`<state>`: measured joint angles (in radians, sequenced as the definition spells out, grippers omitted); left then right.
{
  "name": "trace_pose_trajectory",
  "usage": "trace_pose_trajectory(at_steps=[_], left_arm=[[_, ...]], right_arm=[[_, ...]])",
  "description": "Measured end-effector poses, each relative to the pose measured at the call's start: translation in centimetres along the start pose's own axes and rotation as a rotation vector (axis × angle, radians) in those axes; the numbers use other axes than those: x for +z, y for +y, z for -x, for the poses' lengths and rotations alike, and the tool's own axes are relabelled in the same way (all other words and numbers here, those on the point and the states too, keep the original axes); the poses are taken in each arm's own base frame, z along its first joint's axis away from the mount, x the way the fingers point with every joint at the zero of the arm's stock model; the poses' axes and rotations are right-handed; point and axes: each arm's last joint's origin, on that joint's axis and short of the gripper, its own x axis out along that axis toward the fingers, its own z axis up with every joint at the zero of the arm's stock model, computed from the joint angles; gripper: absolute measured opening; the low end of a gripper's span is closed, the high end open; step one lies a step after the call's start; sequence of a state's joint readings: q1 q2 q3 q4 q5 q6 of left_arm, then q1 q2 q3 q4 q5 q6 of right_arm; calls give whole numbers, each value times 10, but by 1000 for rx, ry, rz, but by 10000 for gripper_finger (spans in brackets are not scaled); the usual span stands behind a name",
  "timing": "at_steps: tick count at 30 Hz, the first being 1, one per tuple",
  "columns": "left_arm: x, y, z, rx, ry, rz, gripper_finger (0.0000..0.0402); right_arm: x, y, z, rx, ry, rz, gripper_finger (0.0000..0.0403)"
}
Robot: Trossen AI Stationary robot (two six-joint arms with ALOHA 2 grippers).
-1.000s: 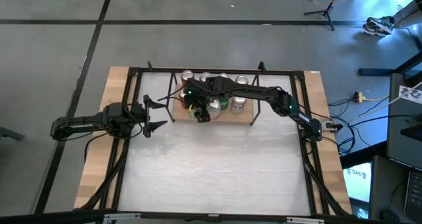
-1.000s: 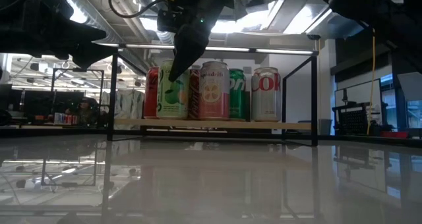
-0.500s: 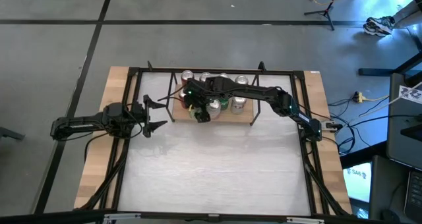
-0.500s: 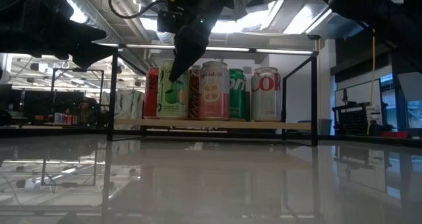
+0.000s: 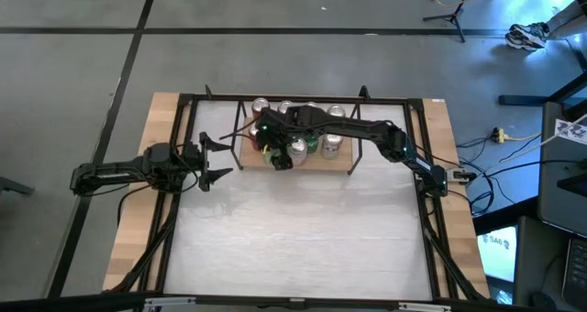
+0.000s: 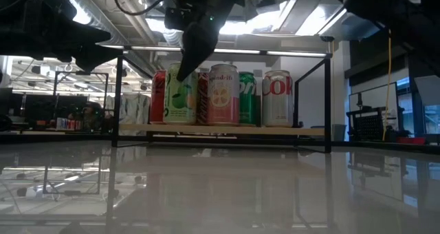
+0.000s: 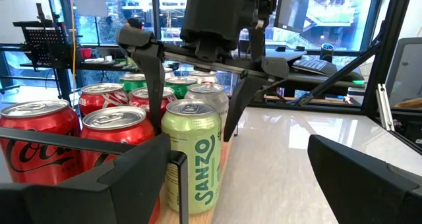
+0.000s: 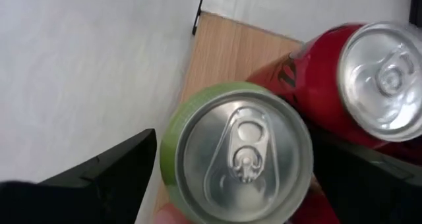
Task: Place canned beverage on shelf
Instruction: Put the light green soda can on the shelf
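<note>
Glossy white laminate with light-wood side strips makes up the tabletop (image 5: 303,248), framed in black tubing. Near its far edge, the shelf (image 6: 220,130), a pale wooden board in thin black wire, is seen carrying upright cylindrical aluminium cans. The green can (image 7: 192,155), lettered "SANZO", stands at the shelf's front edge, beside red Coca-Cola cans (image 7: 31,145). The right pincer (image 7: 196,112) is held over the green can, its dark fingers (image 7: 155,76) spread to either side and clear of it; compared with a second ago it is open slightly wider. The left pincer (image 5: 213,161) waits released near the tabletop's left edge.
</note>
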<state>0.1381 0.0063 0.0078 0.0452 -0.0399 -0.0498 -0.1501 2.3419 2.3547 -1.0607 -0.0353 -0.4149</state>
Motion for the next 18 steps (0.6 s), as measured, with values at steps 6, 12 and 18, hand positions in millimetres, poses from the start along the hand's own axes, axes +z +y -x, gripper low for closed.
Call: trace_pose_trajectory(at_steps=[6, 12, 18], left_arm=[[0, 0, 0, -1, 0, 0, 350], [0, 0, 0, 0, 0, 0, 350], [0, 0, 0, 0, 0, 0, 350]], right_arm=[[1, 0, 7, -2, -8, -12, 379], [0, 0, 8, 1, 0, -23, 379], [0, 0, 9, 1, -1, -25, 379]])
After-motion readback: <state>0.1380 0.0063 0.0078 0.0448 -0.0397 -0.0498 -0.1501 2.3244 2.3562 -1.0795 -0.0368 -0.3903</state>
